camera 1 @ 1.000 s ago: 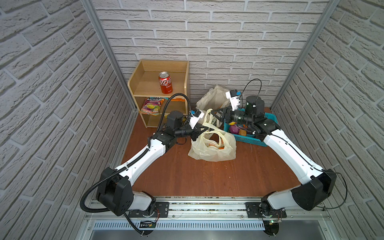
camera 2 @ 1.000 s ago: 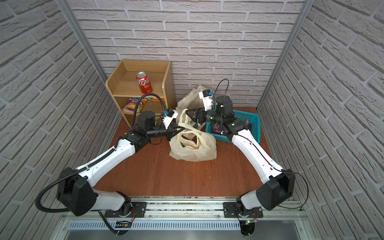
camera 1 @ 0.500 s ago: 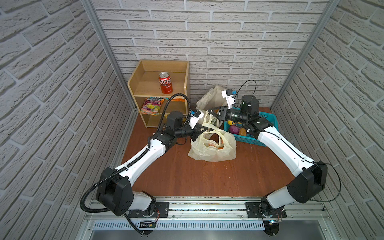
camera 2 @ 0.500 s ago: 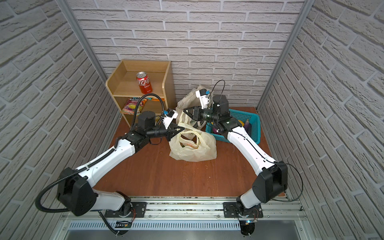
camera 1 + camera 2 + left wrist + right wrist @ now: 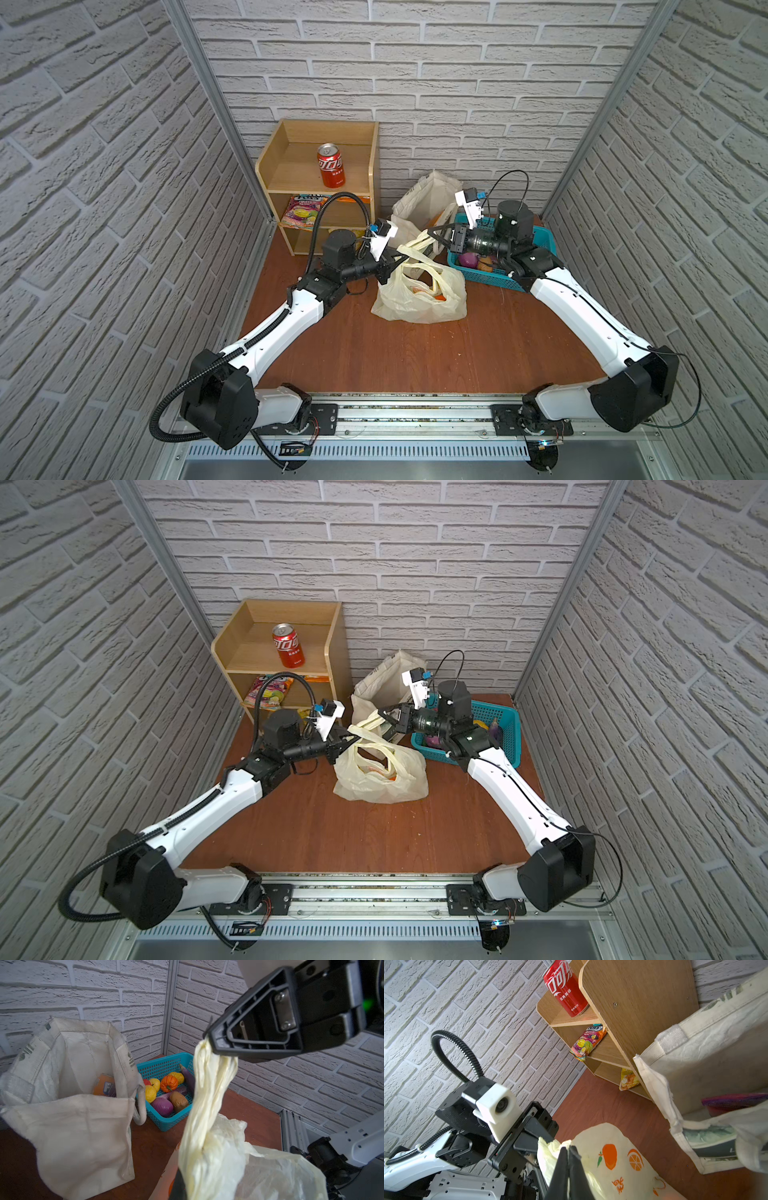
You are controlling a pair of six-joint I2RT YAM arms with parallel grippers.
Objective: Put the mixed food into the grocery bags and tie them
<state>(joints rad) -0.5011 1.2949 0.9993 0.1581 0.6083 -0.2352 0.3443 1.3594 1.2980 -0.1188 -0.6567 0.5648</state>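
The pale-yellow plastic bag (image 5: 419, 301) (image 5: 380, 781) sits mid-table with orange food showing in its mouth. My left gripper (image 5: 400, 258) (image 5: 353, 740) is shut on a bunched handle of it. My right gripper (image 5: 430, 235) (image 5: 382, 715) is shut on the same twisted handle strand (image 5: 209, 1093), a short way along. In the right wrist view the right gripper (image 5: 568, 1153) pinches the plastic beside the left gripper (image 5: 538, 1142). The canvas tote (image 5: 424, 199) (image 5: 72, 1126) stands behind, holding an orange box (image 5: 104, 1086) and a purple packet (image 5: 733, 1098).
A turquoise basket (image 5: 542, 243) (image 5: 164, 1066) of toy vegetables stands at the back right, under the right arm. The wooden shelf (image 5: 291, 174) at the back left carries a red cola can (image 5: 331, 165) (image 5: 564, 989) and snack packets (image 5: 305, 210).
The right gripper has shut on the plastic bag's handle. The left gripper has kept its hold and place.
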